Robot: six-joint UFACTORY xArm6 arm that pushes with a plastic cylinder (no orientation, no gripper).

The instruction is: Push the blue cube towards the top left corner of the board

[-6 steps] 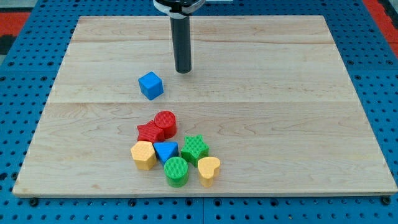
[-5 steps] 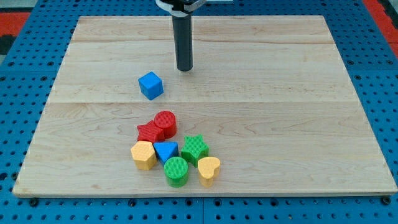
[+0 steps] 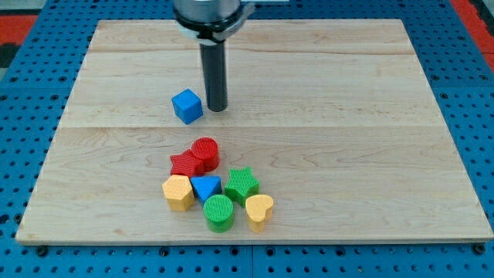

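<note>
Rod of the arm comes down from the view's top, and my tip (image 3: pixel 217 108) stands on the table (image 3: pixel 347 154) just beside the blue cube (image 3: pixel 187 106), on its right side in the view. A very narrow gap seems to show between them, but I cannot tell for sure if they touch. There are no fingers on this arm, only the straight dark rod, so nothing is held.

The blue cube lies alone in the upper left part of the table, well apart from the top left corner. Below it, a group of blocks sits close together: a red cylinder (image 3: pixel 205 152), a red star (image 3: pixel 184 164), a yellow hexagon block (image 3: pixel 178 192), a blue triangle block (image 3: pixel 206 187), a green star (image 3: pixel 241 184), a green cylinder (image 3: pixel 219 212) and a yellow heart (image 3: pixel 259 211).
</note>
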